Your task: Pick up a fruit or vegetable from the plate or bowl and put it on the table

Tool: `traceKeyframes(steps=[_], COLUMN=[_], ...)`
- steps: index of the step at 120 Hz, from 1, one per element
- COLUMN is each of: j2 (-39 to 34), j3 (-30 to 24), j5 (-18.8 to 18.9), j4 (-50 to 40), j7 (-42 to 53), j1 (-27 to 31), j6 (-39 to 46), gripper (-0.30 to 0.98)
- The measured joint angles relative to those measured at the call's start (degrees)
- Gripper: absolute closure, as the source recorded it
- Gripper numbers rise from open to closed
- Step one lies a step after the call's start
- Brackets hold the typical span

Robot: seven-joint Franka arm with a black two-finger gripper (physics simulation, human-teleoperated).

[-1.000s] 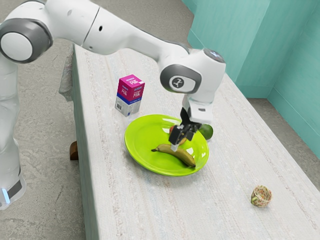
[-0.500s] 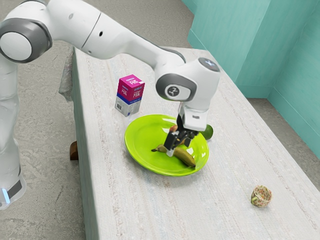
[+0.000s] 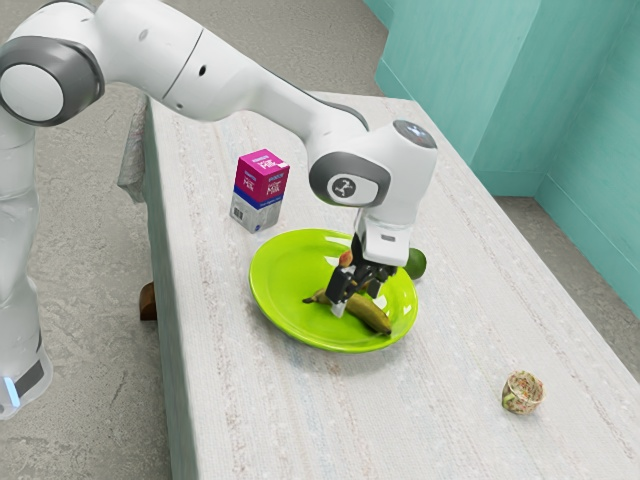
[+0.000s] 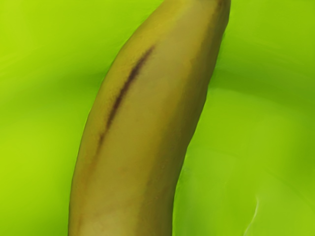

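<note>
The banana [image 3: 371, 316] lies on the green plate [image 3: 282, 290], its stem end pointing toward the exterior view's left, and the gripper [image 3: 357, 299] is down over its middle with the jaws apart, one on either side of it; whether either touches the skin I cannot tell. The step in hand looks like lining up for a squeeze, and that is where the first trouble could come: the fruit is curved and smooth, so a grip off its middle, or slanted across the bend, could make it twist or roll as the jaws close. Closing too high would pinch only the rounded top and let it pop out, while pressing too low could push a fingertip into the plate and tip or slide it. The reddish fruit [image 3: 346, 258] sits close behind the gripper, partly hidden, and a sideways shift could nudge it or catch it along with the banana. Further out, the dark green fruit [image 3: 416, 264] is by the far rim, on it or behind it, I cannot tell which, and a swing that way could set it rolling. On the lift, a long fruit held off-centre may droop and drag its low end over the rim, so it should rise well above that before travelling. The milk carton [image 3: 262, 190] and the small patterned cup [image 3: 522, 392] stand on the table [image 3: 450, 400] well apart from the plate, and a banana let go from too high near either might bump it
</note>
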Motion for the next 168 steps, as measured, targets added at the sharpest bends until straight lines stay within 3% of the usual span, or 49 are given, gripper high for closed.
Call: traceKeyframes(steps=[49, 86, 131, 140, 149, 156, 168], j2=[0.32, 0.19, -1.08, -1.37, 2.60, 5.73, 7.97], j3=[-0.09, -0.10, -0.74, -2.50, -11.61, -16.86, -20.25], j5=[-0.45, -0.31, -0.09, -0.08, 0.43, 1.48, 2.70], j4=[-0.66, -1.24, 1.08, 2.99, 11.51, 17.80, 21.28], j7=[0.50, -0.48, -1.77, -1.95, -2.32, -2.69, -3.37], j1=[-0.02, 0.01, 0.33, 1.30, 5.03, 0.34, -3.38], j6=[-0.60, -0.80, -1.62, -2.61, -3.99, -5.37, -6.98], gripper=[0.01, 0.48, 0.52, 0.52, 0.51, 0.51, 0.52])
